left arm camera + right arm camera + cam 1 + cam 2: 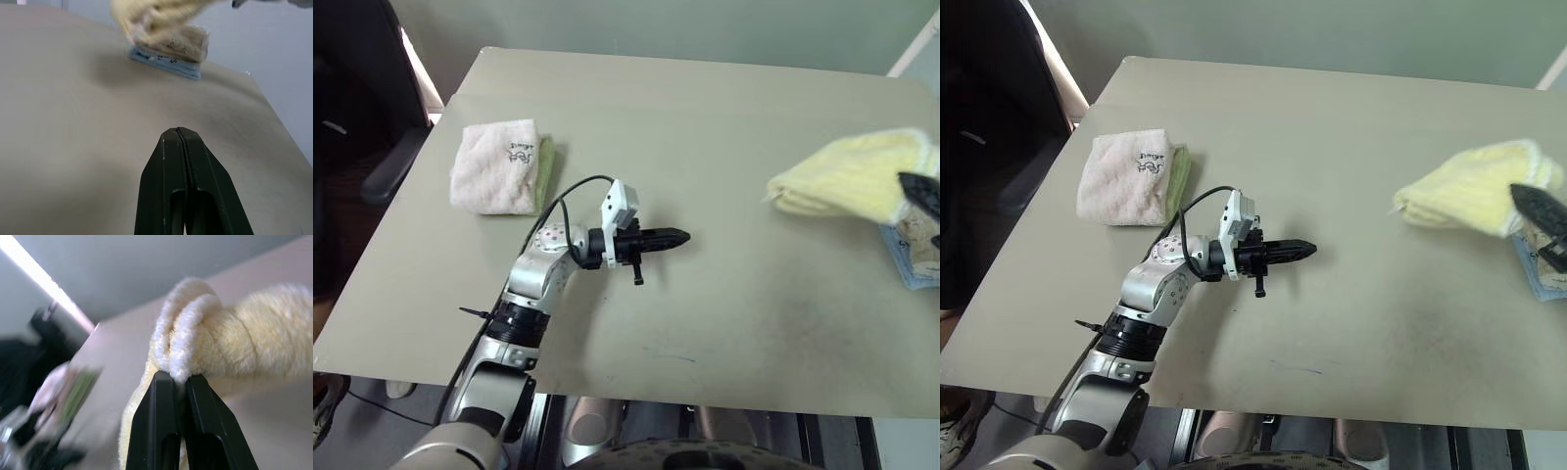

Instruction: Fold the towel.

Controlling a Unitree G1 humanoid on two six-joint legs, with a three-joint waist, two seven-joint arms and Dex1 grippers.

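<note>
Right gripper (178, 382) pinched tight on the whitish stitched edge of the pale yellow terry cloth towel (862, 176), folded and lifted at the right side of the beige table (705, 117), above the folded beige and blue cloths (913, 257) (probably to lay it on top of them). Left gripper (677, 236) fully closed, empty, hovering mid-table, likely waiting. Folded pink-white towel (497, 166) lying far left, untouched.

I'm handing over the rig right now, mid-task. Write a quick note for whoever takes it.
Right gripper: shut on the pale yellow terry towel, folded at the table's right side, over the beige and blue folded cloths.
Left gripper: shut, holding nothing, above mid-table.
Folded pink-white towel: far left.
Done: towel gripped.
Left: lay it on the beige and blue cloths and let go.
</note>
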